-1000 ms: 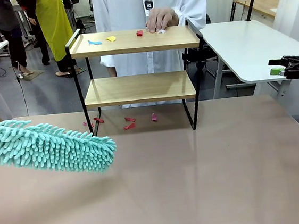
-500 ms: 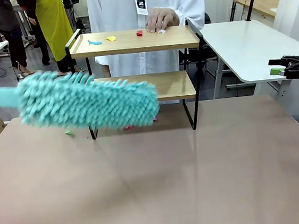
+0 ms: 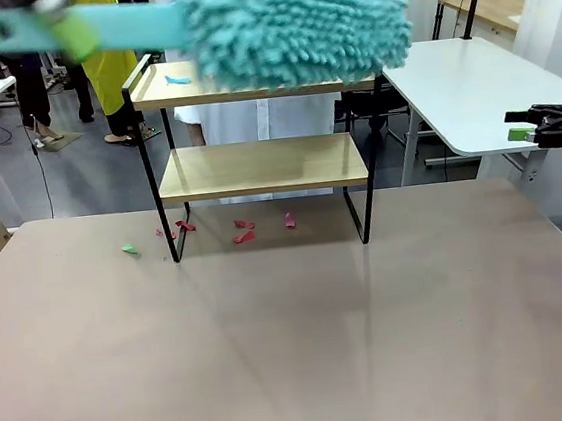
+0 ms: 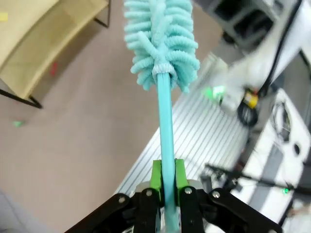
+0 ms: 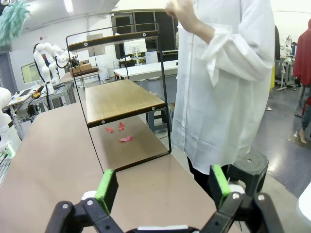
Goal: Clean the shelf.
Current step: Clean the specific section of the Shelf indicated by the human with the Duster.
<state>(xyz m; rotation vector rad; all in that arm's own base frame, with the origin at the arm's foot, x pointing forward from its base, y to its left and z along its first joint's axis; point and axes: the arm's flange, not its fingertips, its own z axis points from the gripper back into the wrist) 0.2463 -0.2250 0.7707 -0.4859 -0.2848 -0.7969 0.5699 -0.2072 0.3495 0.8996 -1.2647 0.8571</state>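
Two light wooden boards in a thin black frame: the shelf (image 3: 261,167), upright at the far middle of the brown bench (image 3: 296,350), long side facing the robot. Left claw (image 4: 165,174) clenched on the teal handle (image 4: 164,111) of a fluffy microfibre duster (image 3: 292,26), green pads (image 4: 156,175) tight against the stick from both sides. Duster head level with the top board in the front view, only overlapping its middle and right end there; held in the air on the robot's side of the shelf, clear of the wood. Small blue scrap (image 3: 178,80) on the top board near its left rail, just clear of the fibres in that view. Several red and pink paper scraps (image 3: 244,230) on the bench beneath the lower board, one green scrap (image 3: 129,251) just left of the left front leg. Right claw (image 5: 163,187) released, jaws spread wide with nothing between, held off the bench's right side beside a white table (image 3: 470,90), aimed at the shelf's end. Person (image 5: 218,82) in a white coat standing behind the shelf, one hand (image 5: 187,12) up near the top board.
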